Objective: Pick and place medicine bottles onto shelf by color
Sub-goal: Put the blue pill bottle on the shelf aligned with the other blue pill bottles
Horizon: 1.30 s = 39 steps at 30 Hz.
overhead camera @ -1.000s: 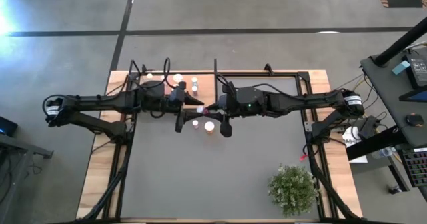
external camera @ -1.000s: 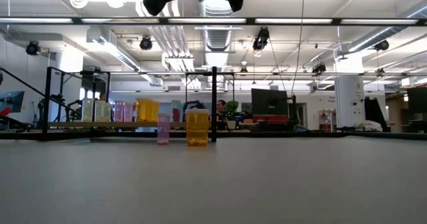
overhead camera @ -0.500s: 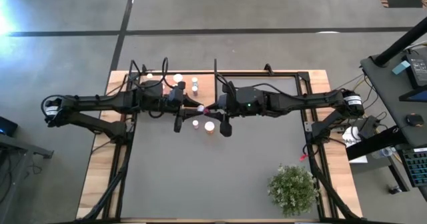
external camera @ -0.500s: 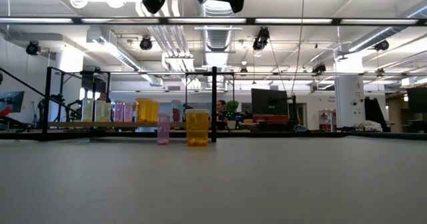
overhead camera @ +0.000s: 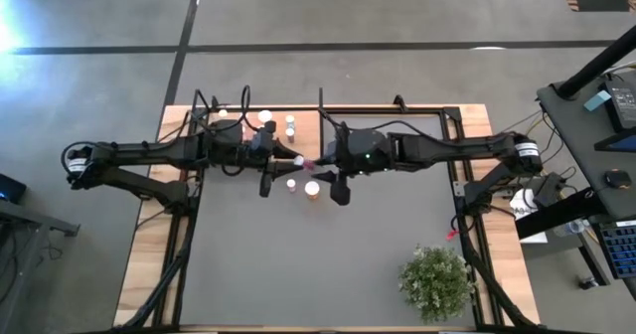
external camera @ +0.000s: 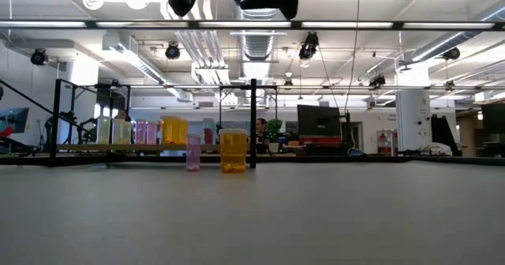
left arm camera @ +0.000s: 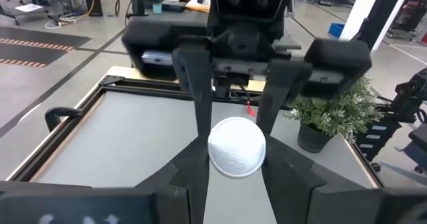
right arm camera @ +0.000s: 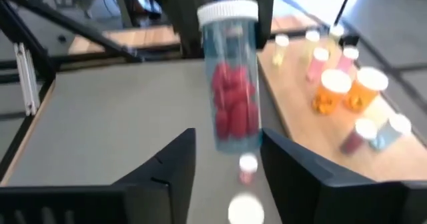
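Bottle [right arm camera: 232,77] with red contents and a white cap hangs in mid-air over the grey table [overhead camera: 328,264], pinched at its cap end by the left gripper [overhead camera: 293,161], whose fingers [left arm camera: 191,164] press on the cap; the right gripper [overhead camera: 316,164] faces it with fingers [right arm camera: 170,161] spread either side of the bottle's base, apart from it. Below stand two bottles [overhead camera: 301,187], a pink and an orange, and more stand on the shelf [overhead camera: 273,123] beyond
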Available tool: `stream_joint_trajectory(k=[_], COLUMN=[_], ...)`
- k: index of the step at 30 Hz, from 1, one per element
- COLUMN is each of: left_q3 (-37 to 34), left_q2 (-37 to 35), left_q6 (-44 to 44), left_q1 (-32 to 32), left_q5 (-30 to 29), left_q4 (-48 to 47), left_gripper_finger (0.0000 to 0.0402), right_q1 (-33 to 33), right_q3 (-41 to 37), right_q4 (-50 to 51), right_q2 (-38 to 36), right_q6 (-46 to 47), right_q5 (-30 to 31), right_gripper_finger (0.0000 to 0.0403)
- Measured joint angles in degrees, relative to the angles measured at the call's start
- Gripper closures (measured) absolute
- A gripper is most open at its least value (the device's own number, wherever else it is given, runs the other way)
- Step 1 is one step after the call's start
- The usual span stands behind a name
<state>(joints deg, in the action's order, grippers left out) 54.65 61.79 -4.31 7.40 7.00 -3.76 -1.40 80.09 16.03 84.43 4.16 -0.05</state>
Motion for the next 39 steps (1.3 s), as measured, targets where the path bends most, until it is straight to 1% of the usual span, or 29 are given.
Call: stream_joint_trajectory(k=[5,8,10,15,19,21,23,25,27,30,32,35,39], left_q3=[0.0,0.02,0.02,0.64,1.62,2.71,4.19,6.04,7.43,8.78,8.84,8.57,8.49], left_q2=[0.01,0.58,1.17,4.91,8.35,9.88,11.17,12.28,13.08,13.96,14.33,15.35,18.12], left_q6=[-0.03,-2.77,-4.34,-7.23,-7.82,-9.94,-12.06,-13.29,-13.45,-13.54,-13.56,-14.27,-16.29], left_q1=[0.0,0.04,0.15,0.15,0.2,0.52,1.09,1.65,2.03,2.04,2.03,2.03,2.36], left_q5=[-0.1,-1.59,-3.27,-4.81,-9.2,-11.25,-12.74,-14.5,-16.9,-21.13,-22.66,-22.81,-22.92], left_q4=[-0.06,-0.02,-0.79,-3.06,-4.76,-6.59,-10.83,-15.5,-20.13,-24.06,-24.49,-24.77,-25.74], left_gripper_finger=[0.0296,0.0296,0.0296,0.0295,0.0295,0.0295,0.0295,0.0295,0.0295,0.0295,0.0295,0.0295,0.0295], right_q1=[0.01,0.01,0.01,0.01,0.01,0.01,0.01,0.01,0.01,0.01,0.01,0.01,0.01], right_q3=[6.66,10.34,11.71,12.04,11.22,10.1,7.71,3.74,-1.61,-11.3,-17.83,-26.68,-35.97], right_q4=[17.08,26.24,30.22,35.42,37.2,36.85,34.98,31.21,25.0,15.33,8.99,-0.24,-13.53], right_q2=[-0.52,-0.98,-1.72,-5.19,-9.11,-11.16,-13.49,-16.22,-19.16,-23.69,-26.72,-31.3,-36.58], right_q6=[1.27,0.92,0.9,0.49,0.22,-1.19,-3.33,-4.41,-4.64,-4.67,-3.73,-1.6,0.83], right_q5=[-0.17,-0.14,-0.08,0.06,0.12,0.23,0.21,0.17,0.17,0.03,-0.04,-0.15,-0.15], right_gripper_finger=[0.0208,0.0196,0.0192,0.0196,0.02,0.02,0.02,0.02,0.02,0.02,0.02,0.02,0.02])
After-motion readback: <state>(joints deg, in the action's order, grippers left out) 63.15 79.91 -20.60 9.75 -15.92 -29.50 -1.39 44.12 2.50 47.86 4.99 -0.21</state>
